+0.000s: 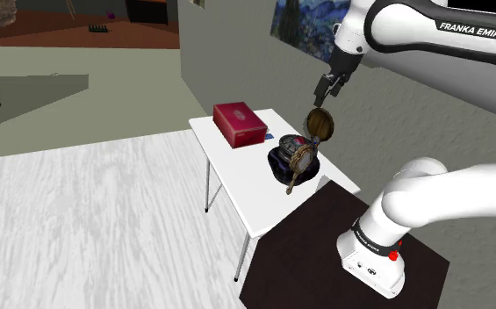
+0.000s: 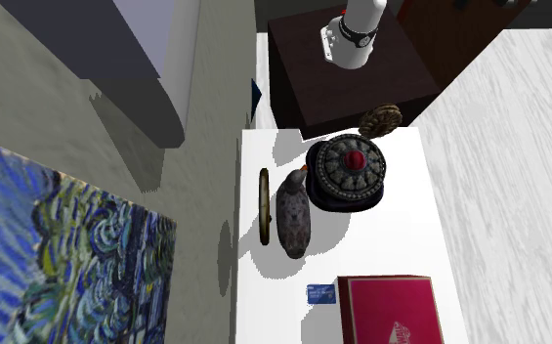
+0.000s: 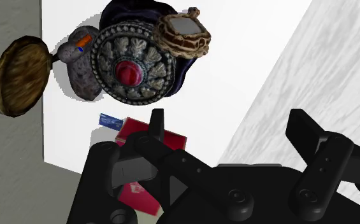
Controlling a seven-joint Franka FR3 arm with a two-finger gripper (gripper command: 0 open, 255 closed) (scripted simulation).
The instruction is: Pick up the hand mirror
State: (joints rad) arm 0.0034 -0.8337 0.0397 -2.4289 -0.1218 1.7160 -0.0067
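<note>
The hand mirror (image 1: pixel 299 161) has an ornate brown frame and pale glass. It leans on a dark round ornate box (image 1: pixel 287 161) near the stand end of the white table (image 1: pixel 228 180). The second exterior view has the hand mirror (image 2: pixel 381 119) at the table edge beside the ornate box (image 2: pixel 347 171). My gripper (image 1: pixel 324 93) hangs open well above the table, with nothing between its fingers. From the wrist view, the hand mirror (image 3: pixel 183 33) lies far beyond my gripper (image 3: pixel 228 121), against the ornate box (image 3: pixel 129 69).
A brown oval disc (image 1: pixel 319 123) stands on edge by the wall side of the table, next to a grey-brown figure (image 2: pixel 293 213). A red box (image 1: pixel 240 123) and a small blue card (image 2: pixel 320 292) lie at the far end. The dark stand (image 1: pixel 307 246) adjoins the table.
</note>
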